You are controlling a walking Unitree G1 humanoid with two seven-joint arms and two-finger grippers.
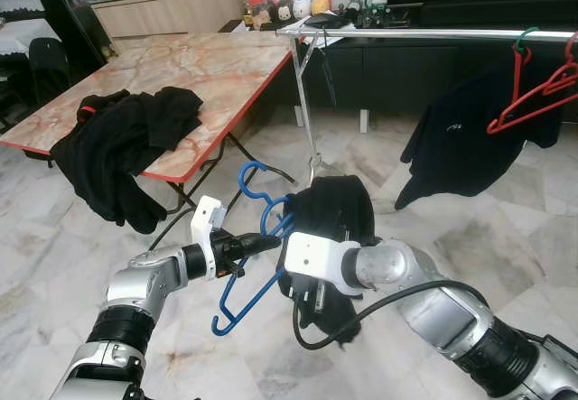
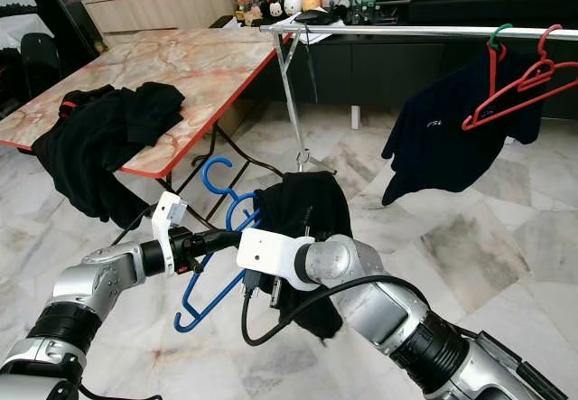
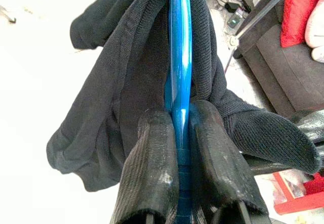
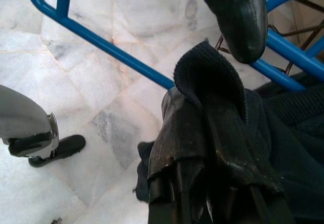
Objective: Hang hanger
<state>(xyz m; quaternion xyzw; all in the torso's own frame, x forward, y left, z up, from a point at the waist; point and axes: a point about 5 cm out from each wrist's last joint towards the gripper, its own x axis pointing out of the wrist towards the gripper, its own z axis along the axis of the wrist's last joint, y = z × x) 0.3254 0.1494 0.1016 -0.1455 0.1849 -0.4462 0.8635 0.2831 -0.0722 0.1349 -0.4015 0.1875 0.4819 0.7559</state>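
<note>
A blue plastic hanger (image 1: 237, 302) hangs low in front of me, hook (image 1: 248, 181) pointing up. My left gripper (image 1: 275, 240) is shut on one of its bars; in the left wrist view both fingers (image 3: 152, 158) press the blue bar (image 3: 180, 57). A black garment (image 1: 332, 209) is draped over the hanger's right side. My right gripper (image 4: 207, 107) is shut on a fold of that black cloth, just right of the left gripper. The silver clothes rail (image 1: 433, 33) runs across the upper right, well above and beyond the hanger.
Two red hangers (image 1: 533, 93) and a dark shirt (image 1: 461, 138) hang on the rail's right part. The rail's slanted silver leg (image 1: 305, 102) stands ahead. A marble-topped folding table (image 1: 208, 66) with a heap of black clothes (image 1: 126, 143) is at left. The floor is pale marble.
</note>
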